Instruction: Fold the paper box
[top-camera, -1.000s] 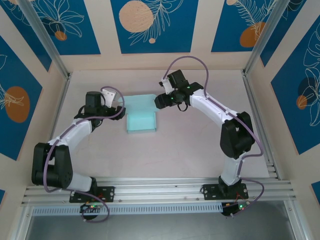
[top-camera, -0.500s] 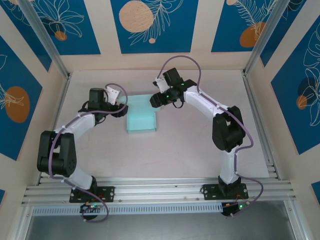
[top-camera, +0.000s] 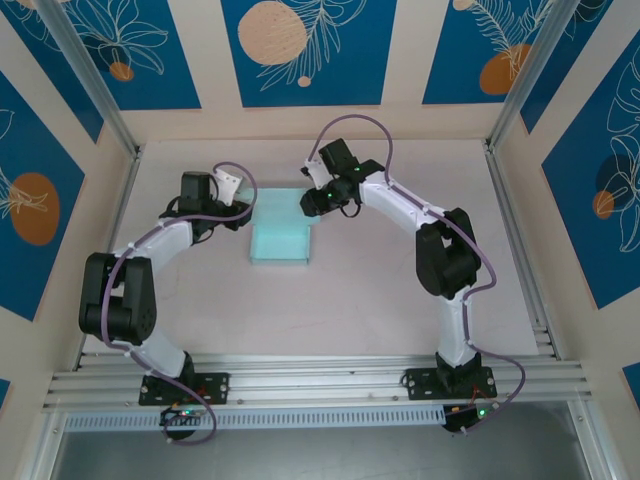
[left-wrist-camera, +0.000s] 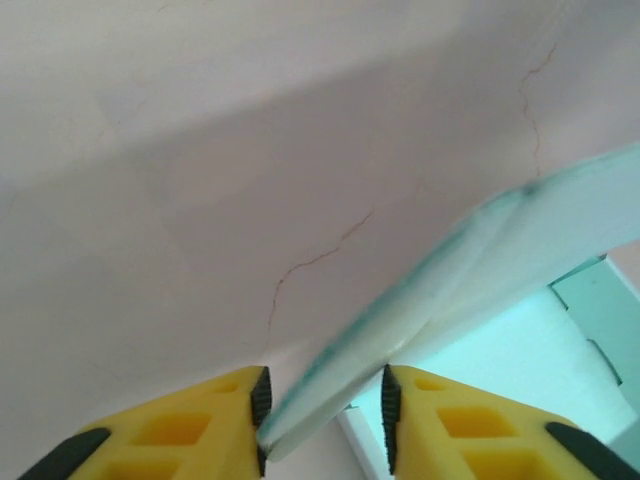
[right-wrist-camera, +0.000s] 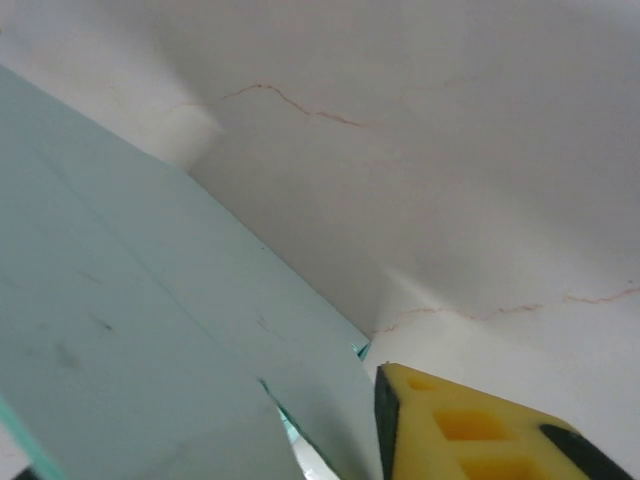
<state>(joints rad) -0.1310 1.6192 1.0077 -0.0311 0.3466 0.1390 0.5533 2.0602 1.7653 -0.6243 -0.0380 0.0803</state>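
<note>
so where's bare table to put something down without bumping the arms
Free: the broad table stretch between the paper box and the near rail. Crowded: the box's far corners, where the left gripper and right gripper sit at its flaps.

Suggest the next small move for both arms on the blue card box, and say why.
Probably finish closing both grippers on the far flaps before lifting anything. A flap of the paper box sits between the left gripper pads, but a firm pinch isn't evident. The right gripper is at the opposite far corner, with card beside its finger.
</note>
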